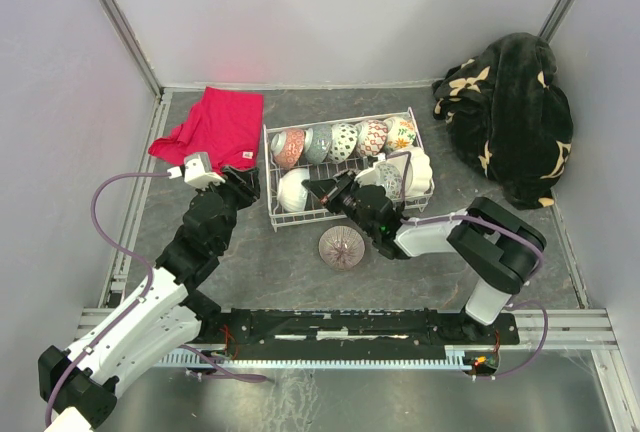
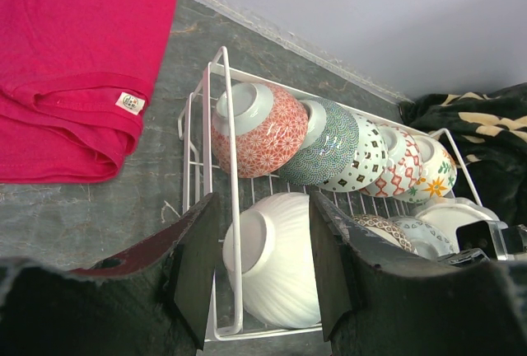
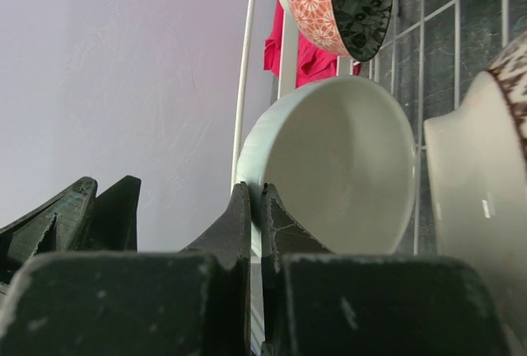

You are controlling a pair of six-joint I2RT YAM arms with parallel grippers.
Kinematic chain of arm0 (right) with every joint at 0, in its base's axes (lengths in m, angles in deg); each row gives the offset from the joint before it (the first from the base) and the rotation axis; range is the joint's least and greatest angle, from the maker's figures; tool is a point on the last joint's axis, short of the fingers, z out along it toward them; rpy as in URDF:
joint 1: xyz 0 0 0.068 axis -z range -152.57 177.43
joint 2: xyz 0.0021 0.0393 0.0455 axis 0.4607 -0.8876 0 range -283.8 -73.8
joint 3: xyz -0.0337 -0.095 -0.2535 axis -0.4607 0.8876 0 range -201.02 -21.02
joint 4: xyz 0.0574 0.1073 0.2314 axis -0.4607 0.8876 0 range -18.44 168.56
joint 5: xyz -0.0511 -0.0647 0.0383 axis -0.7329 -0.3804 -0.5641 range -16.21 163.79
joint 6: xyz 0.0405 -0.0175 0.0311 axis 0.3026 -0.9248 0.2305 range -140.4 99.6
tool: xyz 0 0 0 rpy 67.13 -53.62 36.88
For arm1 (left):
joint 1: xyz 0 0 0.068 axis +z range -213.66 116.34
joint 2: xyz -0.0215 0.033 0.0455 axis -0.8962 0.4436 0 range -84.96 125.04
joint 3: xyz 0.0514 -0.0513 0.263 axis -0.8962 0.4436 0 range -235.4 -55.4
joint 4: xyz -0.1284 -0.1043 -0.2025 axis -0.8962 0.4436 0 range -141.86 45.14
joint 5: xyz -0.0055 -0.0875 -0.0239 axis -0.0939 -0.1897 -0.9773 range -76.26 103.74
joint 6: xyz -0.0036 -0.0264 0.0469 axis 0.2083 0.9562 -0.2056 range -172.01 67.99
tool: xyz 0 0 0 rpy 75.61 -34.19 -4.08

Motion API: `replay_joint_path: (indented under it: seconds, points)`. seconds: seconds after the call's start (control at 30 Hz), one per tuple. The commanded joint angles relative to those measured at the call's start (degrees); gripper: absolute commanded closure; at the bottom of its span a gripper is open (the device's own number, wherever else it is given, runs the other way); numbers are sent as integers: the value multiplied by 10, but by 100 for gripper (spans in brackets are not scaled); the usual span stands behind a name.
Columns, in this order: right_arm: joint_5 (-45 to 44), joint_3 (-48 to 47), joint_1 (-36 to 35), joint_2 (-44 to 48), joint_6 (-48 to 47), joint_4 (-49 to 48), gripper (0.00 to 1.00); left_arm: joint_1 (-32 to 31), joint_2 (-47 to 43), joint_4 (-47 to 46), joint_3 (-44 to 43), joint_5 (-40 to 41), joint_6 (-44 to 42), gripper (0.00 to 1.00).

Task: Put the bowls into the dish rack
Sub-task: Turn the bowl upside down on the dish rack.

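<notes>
**Dish rack** (image 1: pixel 310 220): white wire, centre of the overhead view, standing on the grey table (image 1: pixel 260 262).

**Back row:** five patterned bowls on edge, side by side. From the left they are the red lattice bowl (image 1: pixel 288 147), blue mosaic bowl (image 1: pixel 318 142), speckled bowl (image 1: pixel 343 140), red diamond bowl (image 1: pixel 372 136) and floral bowl (image 1: pixel 401 132).

**Front row:**
- The ribbed white bowl (image 1: pixel 294 190) is tilted on edge at the left end.
- A grey-patterned bowl (image 1: pixel 390 180) and a plain white bowl (image 1: pixel 418 172) sit at the right end, partly hidden by the right arm.

**Loose bowl** (image 1: pixel 341 246): right side up on the table, just below the rack's front edge, outside it.

**Right gripper** (image 3: pixel 255 199): fingers pinched together on the rim of the ribbed white bowl, one on each face.

**Left gripper** (image 2: pixel 263 208): just beside the rack's left end. Its fingers are moderately parted and hold nothing.

**Red cloth** (image 1: pixel 210 127): upper left of the rack.

**Black blanket** (image 1: pixel 510 117): upper right corner.
</notes>
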Motion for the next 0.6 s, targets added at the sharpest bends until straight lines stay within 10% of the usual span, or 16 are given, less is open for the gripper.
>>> replay_joint_path:
  seconds: [0.0,0.57]
  points:
    - [-21,39,4,1,-50,156,97,-1,-1,-22,-4,5,22,46]
    - [-36,65,11,41,-74,175,96,-1,10,-24,-7,1,21,46]
